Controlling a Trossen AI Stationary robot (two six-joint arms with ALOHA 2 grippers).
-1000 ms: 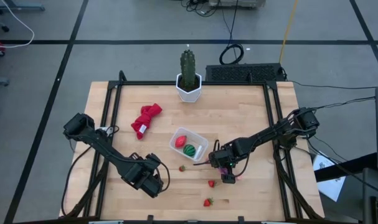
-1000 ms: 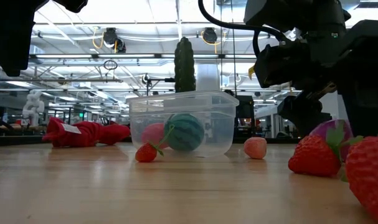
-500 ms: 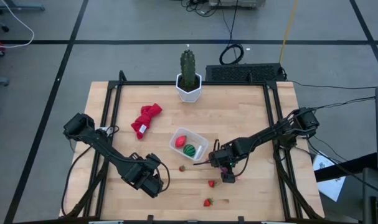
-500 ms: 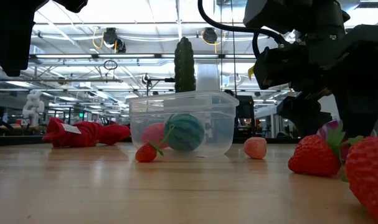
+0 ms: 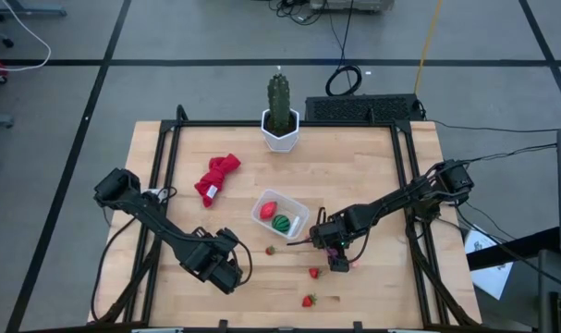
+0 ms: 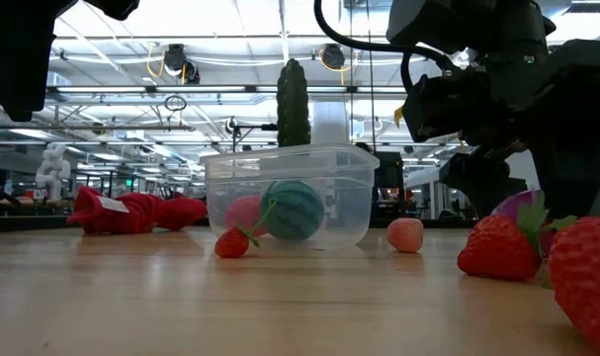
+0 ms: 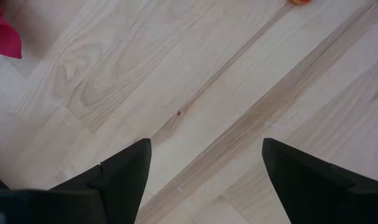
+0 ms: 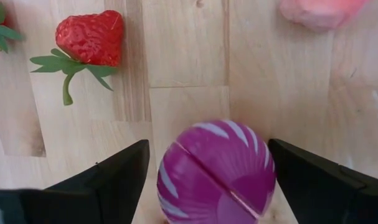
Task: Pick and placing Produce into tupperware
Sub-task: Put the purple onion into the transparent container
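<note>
Right tool [image 5: 337, 261] is low over the counter [image 5: 354, 176], near its front right of centre. In the right wrist view the purple ball [image 8: 217, 169] sits squarely between the two dark fingers [image 8: 108, 180]. A sliver of wood shows on either side of the ball, so the tool is still released, not clenched on it. In the low view the purple ball [image 6: 522, 210] shows just under the right tool, resting at counter level.

Near that tool: one strawberry [image 8: 89, 38] with green leaves lies just beyond the ball, and a pink bit [image 8: 319, 11] lies off to the other side, both apart from the fingers.

Further out: the tupperware [image 5: 280, 215] stands left of the right tool, near mid-counter. It holds the green striped ball [image 5: 281, 224] and the red oval [image 5: 268, 209]. Loose strawberries lie on the counter in front of the tub.

Left tool [image 7: 204, 168] is released, fingers spread over bare wood at the front left of the counter, well apart from the tub.

Red cloth [image 5: 216, 178] lies left of the tub; cactus [image 5: 279, 100] in its white pot is at the far edge.
</note>
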